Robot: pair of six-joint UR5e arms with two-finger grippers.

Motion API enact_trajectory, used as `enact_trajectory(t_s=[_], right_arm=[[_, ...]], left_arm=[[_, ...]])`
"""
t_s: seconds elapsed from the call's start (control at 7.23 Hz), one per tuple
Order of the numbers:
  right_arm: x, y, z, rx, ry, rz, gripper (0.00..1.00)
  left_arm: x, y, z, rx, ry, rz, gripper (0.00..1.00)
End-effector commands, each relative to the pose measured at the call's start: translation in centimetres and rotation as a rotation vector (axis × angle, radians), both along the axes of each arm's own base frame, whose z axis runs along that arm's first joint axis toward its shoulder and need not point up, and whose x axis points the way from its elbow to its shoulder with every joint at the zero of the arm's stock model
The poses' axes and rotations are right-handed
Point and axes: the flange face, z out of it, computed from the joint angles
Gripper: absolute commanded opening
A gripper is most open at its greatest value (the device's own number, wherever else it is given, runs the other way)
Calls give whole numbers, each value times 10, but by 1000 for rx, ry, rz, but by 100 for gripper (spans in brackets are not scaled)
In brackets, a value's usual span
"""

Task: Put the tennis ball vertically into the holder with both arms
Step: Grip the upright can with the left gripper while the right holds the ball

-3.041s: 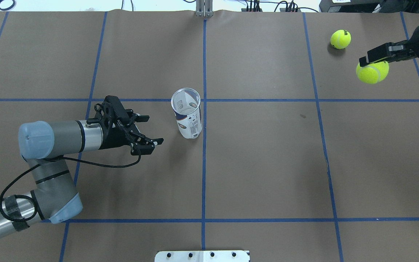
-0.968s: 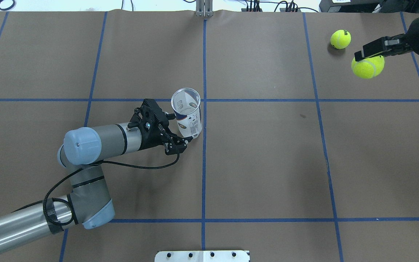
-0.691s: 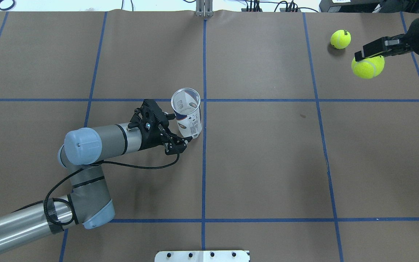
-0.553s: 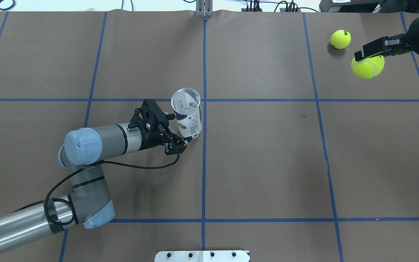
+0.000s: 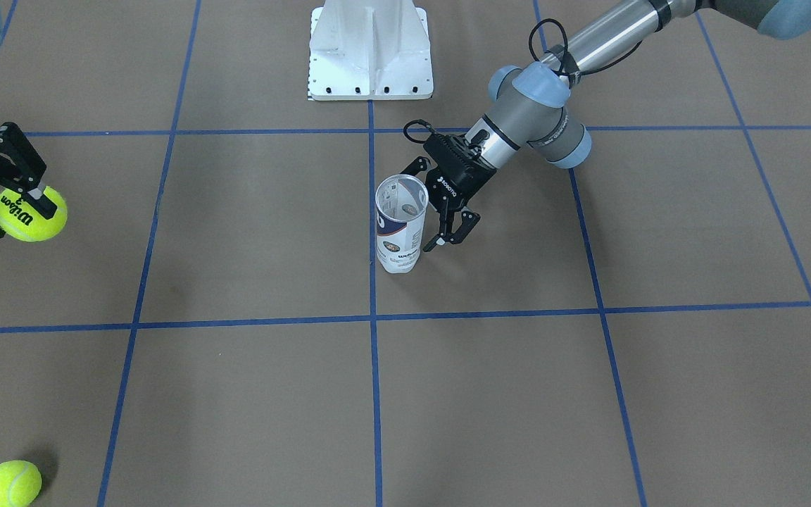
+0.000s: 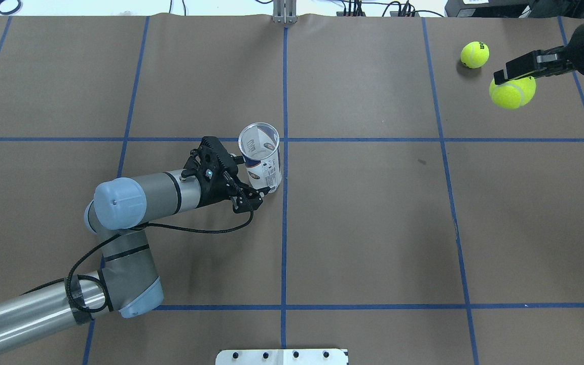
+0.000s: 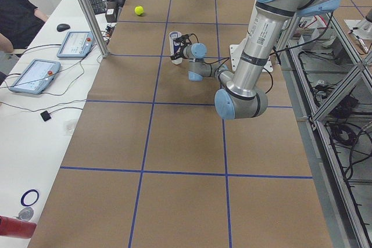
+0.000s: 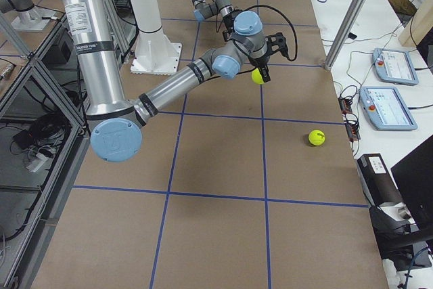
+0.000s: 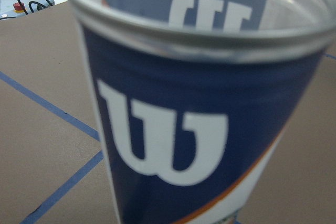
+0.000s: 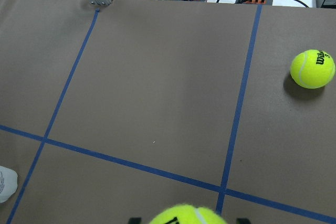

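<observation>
The holder (image 6: 261,162), a clear can with a navy and white label and a metal rim, stands upright near the table's middle (image 5: 400,225). My left gripper (image 6: 252,177) is open, one finger on either side of the can's lower half, and I see no squeeze on it. In the left wrist view the holder (image 9: 194,108) fills the frame, with its white "W" close up. Far off to the right, my right gripper (image 6: 515,83) is shut on a yellow tennis ball (image 6: 512,93), held above the table (image 5: 30,214). Only the ball's top (image 10: 189,216) shows in the right wrist view.
A second tennis ball (image 6: 474,55) lies on the table at the far right, near the held one (image 10: 312,68). The white pedestal base (image 5: 370,49) stands at the robot's side of the table. Blue tape lines cross the brown cover. Operators' tablets (image 7: 35,75) lie on a side bench.
Over three seconds my left arm swung right until its open fingers straddled the holder, then crept slightly closer. My right gripper lifted the ball a little up and left, then held still.
</observation>
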Motion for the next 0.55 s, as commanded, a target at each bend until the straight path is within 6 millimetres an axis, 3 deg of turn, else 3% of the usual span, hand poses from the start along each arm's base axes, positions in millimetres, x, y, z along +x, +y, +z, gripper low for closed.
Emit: enact_trajectory(t_s=[0.0, 0.41], right_arm=[[1, 0, 0, 0, 0, 2, 0], [0, 0, 0, 0, 0, 0, 0]], left_arm=[[8, -5, -2, -5, -3, -4, 99], [9, -5, -8, -1, 4, -4, 99]])
